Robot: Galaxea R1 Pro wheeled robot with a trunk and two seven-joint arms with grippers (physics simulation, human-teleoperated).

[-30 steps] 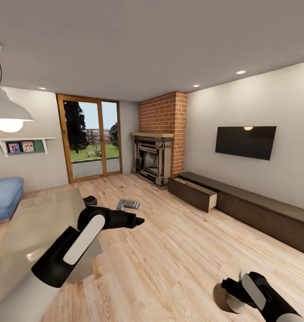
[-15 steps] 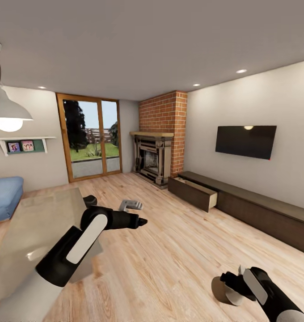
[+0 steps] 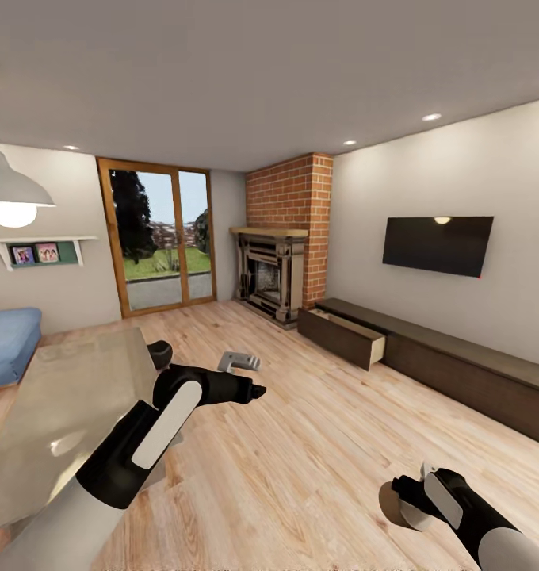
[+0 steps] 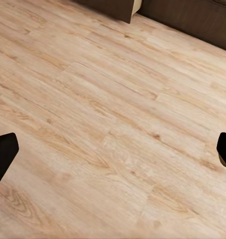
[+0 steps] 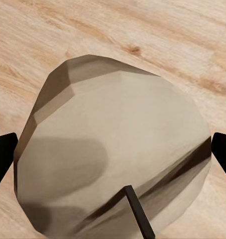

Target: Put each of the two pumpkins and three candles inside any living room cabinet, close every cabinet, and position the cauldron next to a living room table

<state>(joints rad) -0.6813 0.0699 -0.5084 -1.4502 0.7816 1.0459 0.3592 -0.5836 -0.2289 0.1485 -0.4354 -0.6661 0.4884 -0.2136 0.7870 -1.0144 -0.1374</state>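
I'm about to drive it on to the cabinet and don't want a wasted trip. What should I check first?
1. Candle held in right pincer: ok, fingertips flank it.
2. Left pincer free: ok, open over the floor.
3. Drawer of the cabinet open: ok, pulled out.
4. Room inside drawer: cannot tell, interior hidden.
5. Drawer within reach: not ok, it is across the room.
6. Cauldron by table: ok, at its far corner.

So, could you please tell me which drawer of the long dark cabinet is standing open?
The drawer at the cabinet's end nearest the fireplace; it juts out, showing its pale side, while the remaining front is flush.
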